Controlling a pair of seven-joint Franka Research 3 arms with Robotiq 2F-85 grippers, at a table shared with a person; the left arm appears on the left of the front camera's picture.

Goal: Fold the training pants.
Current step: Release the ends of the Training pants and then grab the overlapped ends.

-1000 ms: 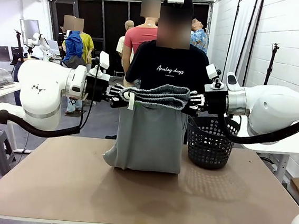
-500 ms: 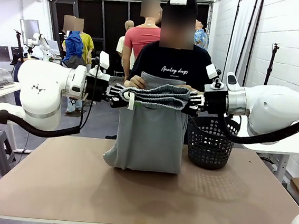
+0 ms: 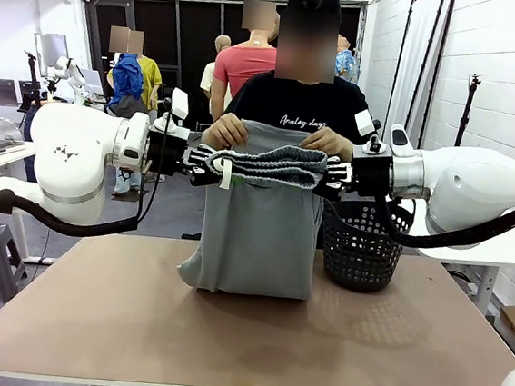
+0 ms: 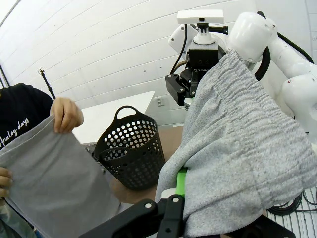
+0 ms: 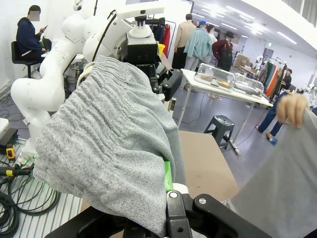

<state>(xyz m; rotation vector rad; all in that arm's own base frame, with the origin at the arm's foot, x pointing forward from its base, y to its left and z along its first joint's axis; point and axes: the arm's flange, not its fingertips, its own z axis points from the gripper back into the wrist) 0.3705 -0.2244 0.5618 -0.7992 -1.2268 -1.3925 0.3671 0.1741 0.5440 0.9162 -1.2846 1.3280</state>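
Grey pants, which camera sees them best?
The front view: the training pants hang in full, from the waistband between the left gripper and right gripper to the table. Wrist views show bunched waistband, plus cloth the person holds.

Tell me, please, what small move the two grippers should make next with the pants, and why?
Probably lower both grippers together toward the table. The left gripper and right gripper clamp the waistband ends at equal height, the person's hands hold the leg ends up just behind, and the bottom fold of the pants rests on the table, so lowering should lay them flat.
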